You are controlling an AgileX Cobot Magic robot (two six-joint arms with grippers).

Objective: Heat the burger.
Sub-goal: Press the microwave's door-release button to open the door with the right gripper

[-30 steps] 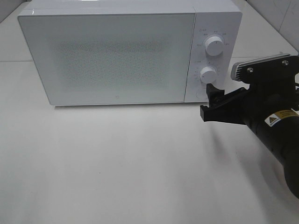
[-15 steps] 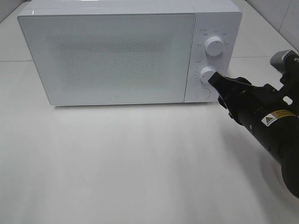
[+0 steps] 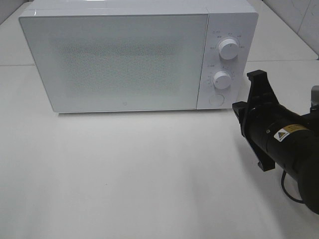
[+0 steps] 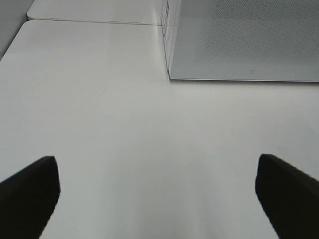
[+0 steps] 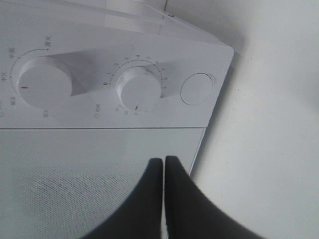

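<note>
White tabletop point(image 3: 124, 174) carried a boxy white microwave oven point(image 3: 124, 59), door shut; the burger showed nowhere, perhaps inside. The right gripper point(image 5: 163, 169) was clenched empty, the left gripper point(image 4: 157, 160) spread wide. Such a burger would likely be light and squashy, best pinched gently across the bun.

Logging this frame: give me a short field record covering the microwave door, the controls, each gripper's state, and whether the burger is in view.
microwave: white, standing on the table
door: closed, frosted, inside not visible
controls: upper knob, lower knob, round button; nothing touching them
right gripper: shut, empty, pointed at the microwave's front, clear of it
left gripper: open, empty, above the table, facing the microwave's door-side corner
burger: not in view
</note>
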